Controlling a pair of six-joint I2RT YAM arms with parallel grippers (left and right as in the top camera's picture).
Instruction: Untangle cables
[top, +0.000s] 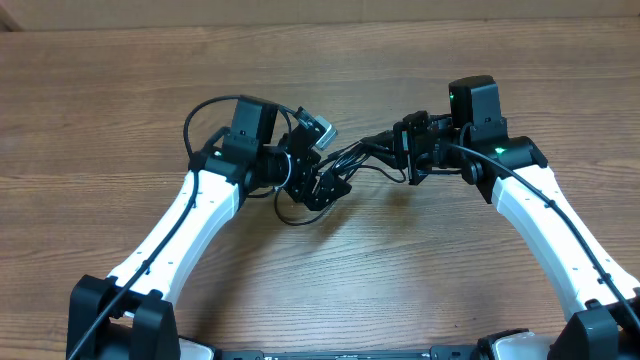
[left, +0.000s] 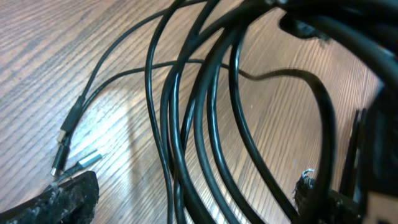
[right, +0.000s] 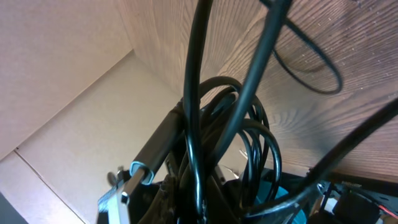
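Overhead, cables: the cables (top: 362, 153) are a black bunch over the middle of the counter (top: 120, 90), a little nearer its far edge than its near edge. They run as several strands between the two grippers.
Overhead, slack: one thin loop (top: 292, 214) hangs above the wood just to the near-edge side of the left gripper.
Overhead, left gripper: the left gripper (top: 322, 186) is in the left end of the bunch. Black on black hides the fingers, so this view does not show how wide it stands.
Overhead, right gripper: the right gripper (top: 408, 152) meets the right end of the strands. Its opening cannot be made out either.

Left wrist, cables: many strands (left: 186, 124) sweep in curved loops across the view, close to the lens, with the wood (left: 50, 56) behind them.
Left wrist, plugs: two small plug ends (left: 64, 144) hang above the counter at lower left, side by side.
Left wrist, tool: one rough, dark finger pad (left: 65, 199) shows in the bottom-left corner. The other is at lower right, far from it, so the gripper is wide open.

Right wrist, cables: coils (right: 249, 118) hang bunched in mid-view, with thick blurred strands crossing in front.
Right wrist, surroundings: wood grain (right: 348, 37) is at upper right, pale cardboard (right: 62, 93) at left, and a silver-edged block (right: 118, 198) at the bottom.
Right wrist, tool: its own fingers are not distinguishable, so its state cannot be told.
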